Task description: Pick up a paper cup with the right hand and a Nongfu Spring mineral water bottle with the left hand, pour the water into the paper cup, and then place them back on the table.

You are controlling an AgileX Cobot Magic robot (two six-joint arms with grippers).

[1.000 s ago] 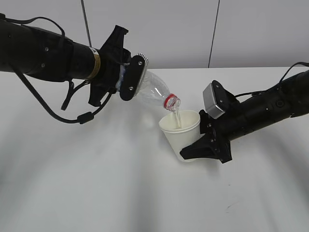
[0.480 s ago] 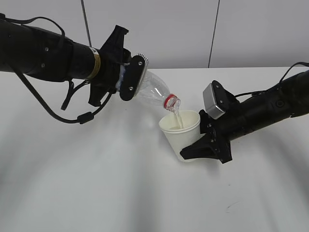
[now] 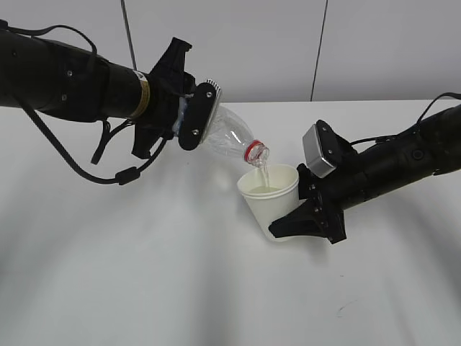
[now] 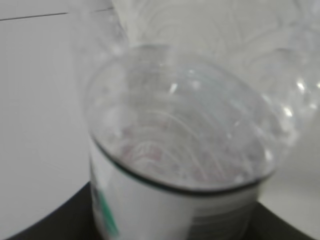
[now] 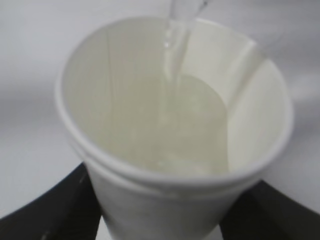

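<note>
Left gripper [image 3: 189, 119] clamps your thin, crushable clear plastic bottle [image 3: 227, 137] low; right gripper [image 3: 306, 216] clamps the soft, cream-white paper cup [image 3: 268, 203], heavier with water [image 5: 172, 127]; squeeze gently.

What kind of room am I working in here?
Probably a lab or test bench, not a kitchen: a bare white table, plain panelled wall, and only a water bottle and paper cup in use.

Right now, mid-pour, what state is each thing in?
Bottle: uncapped, tilted mouth-down over the cup, held by the left tool.
Water: streaming from the bottle's mouth into the cup.
Paper cup: tilted slightly, partly filled, gripped by the right tool.
Table: white; I cannot tell whether the cup touches it.
</note>
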